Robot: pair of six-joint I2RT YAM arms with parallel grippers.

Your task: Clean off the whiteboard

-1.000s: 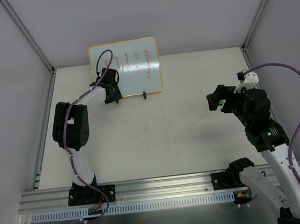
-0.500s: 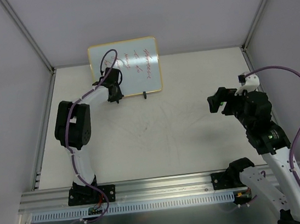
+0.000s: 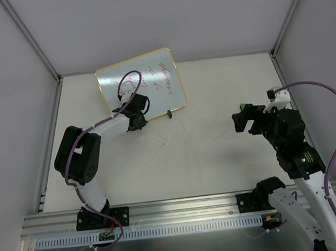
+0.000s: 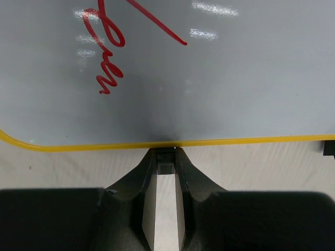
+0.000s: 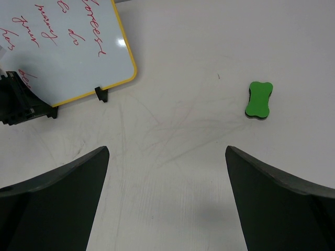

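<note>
The whiteboard [image 3: 150, 81] has a yellow frame and red handwriting, and stands turned askew at the back left of the table. My left gripper [image 3: 136, 122] is shut on the board's left black foot, just under the lower frame edge. In the left wrist view the fingertips [image 4: 166, 157] pinch that foot below the board [image 4: 209, 78]. My right gripper [image 3: 239, 121] is open and empty over the right side of the table. Its wrist view [image 5: 167, 151] shows the board [image 5: 68, 57] at top left and a green eraser [image 5: 258, 100] lying on the table at the right.
The board's other black foot [image 3: 169, 113] stands free on the table. Grey walls with metal posts close the table on the left, back and right. An aluminium rail [image 3: 179, 207] runs along the near edge by the arm bases.
The left gripper has pulled the whiteboard nearer and swung it anticlockwise, so it now stands askew. The right gripper has shifted slightly toward the front.
</note>
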